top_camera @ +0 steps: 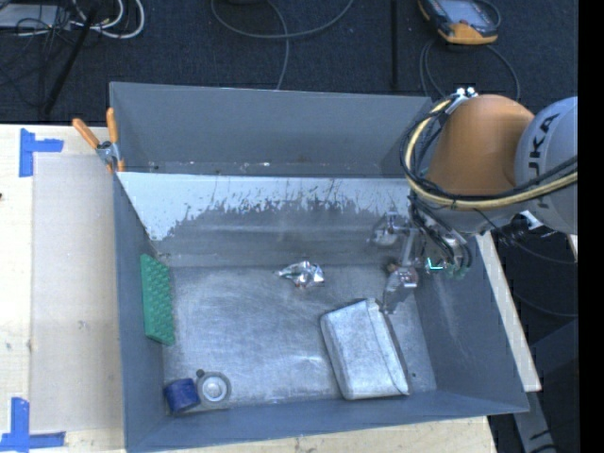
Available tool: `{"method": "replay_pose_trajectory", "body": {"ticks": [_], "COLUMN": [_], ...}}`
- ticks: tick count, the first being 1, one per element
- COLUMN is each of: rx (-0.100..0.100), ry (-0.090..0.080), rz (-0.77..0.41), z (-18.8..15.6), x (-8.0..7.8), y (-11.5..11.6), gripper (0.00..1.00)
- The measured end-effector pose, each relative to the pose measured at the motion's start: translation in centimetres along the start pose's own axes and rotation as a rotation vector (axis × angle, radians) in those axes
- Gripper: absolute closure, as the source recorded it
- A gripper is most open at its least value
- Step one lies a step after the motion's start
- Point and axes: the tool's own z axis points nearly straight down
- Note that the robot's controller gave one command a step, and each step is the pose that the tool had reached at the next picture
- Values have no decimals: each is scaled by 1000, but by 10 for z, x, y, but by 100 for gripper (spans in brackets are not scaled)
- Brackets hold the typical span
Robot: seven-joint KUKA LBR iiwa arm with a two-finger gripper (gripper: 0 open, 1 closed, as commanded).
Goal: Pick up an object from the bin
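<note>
Grey flat pouch (pixel 363 350) lying on bin (pixel 245 347) floor, right of centre, near front wall. Gripper (pixel 396 291) poised at pouch's far right corner, close by right wall; open or closed: cannot tell. Advise: descend upright, straddle pouch edge, keep off wall. Crumpled foil (pixel 302 274) nearby but apart; leave undisturbed.
</note>
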Motion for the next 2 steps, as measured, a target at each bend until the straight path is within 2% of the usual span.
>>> {"method": "replay_pose_trajectory", "body": {"ticks": [1,2], "rx": [4,5], "ry": [-11,-10], "rz": [-687,-972], "z": [92,64], "x": [28,54], "y": [10,18], "gripper": [0,0]}}
